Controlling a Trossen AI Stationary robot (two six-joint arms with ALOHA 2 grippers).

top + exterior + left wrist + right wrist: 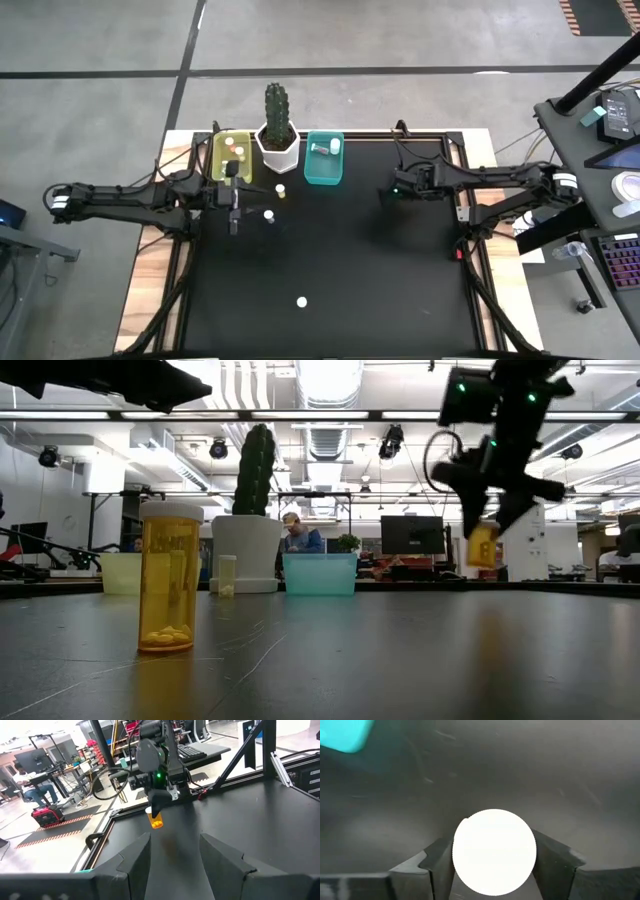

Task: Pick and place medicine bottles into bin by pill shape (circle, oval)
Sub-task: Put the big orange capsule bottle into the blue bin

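My right gripper [390, 192] hangs over the right half of the black table, shut on an orange medicine bottle [482, 546] with a white cap [494, 851]. My left gripper [175, 862] waits open next to the yellow bin [233, 155], with nothing between its fingers. A teal bin [323, 157] at the far edge holds two bottles [322, 147]. Three more bottles stand on their bases on the table: one [281, 188] by the cactus pot, one [268, 214] near my left gripper, and one [301, 300] toward the near edge. My right gripper pinches the bottle at its top end between the two fingers, the round white cap's sides [530, 851] against the pads. The fingers slant down from above. The orange body [156, 821] hangs below the fingers, slightly tilted, lifted clear of the table.
A white pot with a tall cactus [278, 130] stands between the two bins at the far edge. The yellow bin holds several small bottles. The table's middle and right near part lie open. A person sits at a desk in the room behind.
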